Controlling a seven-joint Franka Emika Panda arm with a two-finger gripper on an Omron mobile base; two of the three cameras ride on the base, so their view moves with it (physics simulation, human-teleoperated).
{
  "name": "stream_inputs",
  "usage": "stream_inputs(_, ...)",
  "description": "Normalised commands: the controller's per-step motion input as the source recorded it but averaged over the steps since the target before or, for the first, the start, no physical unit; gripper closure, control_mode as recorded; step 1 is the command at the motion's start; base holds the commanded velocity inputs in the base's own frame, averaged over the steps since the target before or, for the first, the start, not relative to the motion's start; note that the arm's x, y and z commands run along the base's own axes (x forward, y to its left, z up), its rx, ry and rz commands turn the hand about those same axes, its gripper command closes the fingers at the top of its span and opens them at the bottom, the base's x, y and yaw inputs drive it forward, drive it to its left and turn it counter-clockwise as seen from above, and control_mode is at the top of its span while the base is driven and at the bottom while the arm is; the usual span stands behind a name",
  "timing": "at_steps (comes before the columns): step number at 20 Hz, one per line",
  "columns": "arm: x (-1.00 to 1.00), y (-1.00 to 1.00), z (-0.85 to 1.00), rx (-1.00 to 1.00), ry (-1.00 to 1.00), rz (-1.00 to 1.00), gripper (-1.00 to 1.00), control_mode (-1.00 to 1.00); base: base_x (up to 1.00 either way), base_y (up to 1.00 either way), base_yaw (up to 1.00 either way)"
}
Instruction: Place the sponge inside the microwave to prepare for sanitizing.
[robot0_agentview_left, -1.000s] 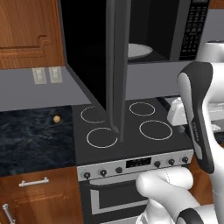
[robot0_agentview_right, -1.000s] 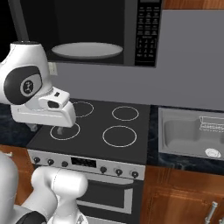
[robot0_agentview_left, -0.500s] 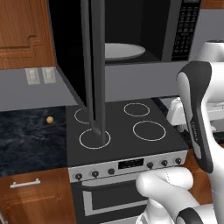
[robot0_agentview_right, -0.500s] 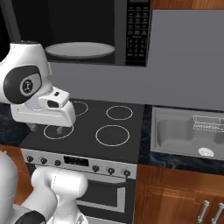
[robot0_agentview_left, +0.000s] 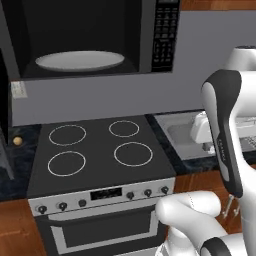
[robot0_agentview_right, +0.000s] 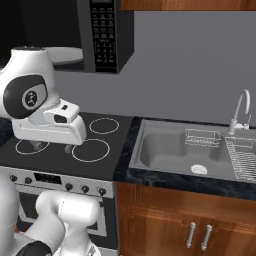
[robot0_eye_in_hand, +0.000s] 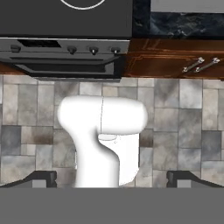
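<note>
Overhead, the large grey-framed microwave (robot0_agentview_left: 90, 37) hangs with its cavity exposed, the white round plate (robot0_agentview_left: 80, 60) lying on its floor and the black keypad strip (robot0_agentview_left: 165, 30) at the cavity's three o'clock side. Directly under it, at six o'clock, sits the black glass-topped stove (robot0_agentview_left: 100, 152) with four white ring burners and a row of dark knobs along its grey front panel. A small round tan ball (robot0_agentview_left: 18, 141) rests on the dark speckled counter at nine o'clock from the stove.

From the right base view, the stainless sink basin (robot0_agentview_right: 165, 152) lies at three o'clock from the stove, with a wire rack (robot0_agentview_right: 202, 137) across its far side and a curved chrome faucet (robot0_agentview_right: 242, 107) behind. The white hand hangs over the floor in front of the stove.

Along the hand view, the two-finger gripper (robot0_eye_in_hand: 111, 177) stands spread to its widest, dark fingertips (robot0_eye_in_hand: 41, 178) far apart at the bottom corners, nothing between them; grey stone floor tiles (robot0_eye_in_hand: 183, 127) lie below, the stove front and wooden cabinet doors (robot0_eye_in_hand: 175, 61) at twelve o'clock.

Where the green and yellow sponge lies cannot be told.
</note>
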Motion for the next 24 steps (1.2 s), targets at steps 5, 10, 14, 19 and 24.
stream_inputs(5, 0.00, 0.00, 0.00, 0.00, 0.00, 0.00, -1.00, 1.00, 0.00, -0.76, 0.00)
stream_inputs(10, 0.00, 0.00, 0.00, 0.00, 0.00, 0.00, -1.00, 1.00, 0.00, -0.54, -0.02)
stream_inputs(14, 0.00, 0.00, 0.00, 0.00, 0.00, 0.00, -1.00, 1.00, 0.00, -0.26, -0.14)
stream_inputs(19, 0.00, 0.00, 0.00, 0.00, 0.00, 0.00, -1.00, 1.00, 0.16, -0.60, -0.11)
stream_inputs(24, 0.00, 0.00, 0.00, 0.00, 0.00, 0.00, -1.00, 1.00, 0.27, -0.85, -0.03)
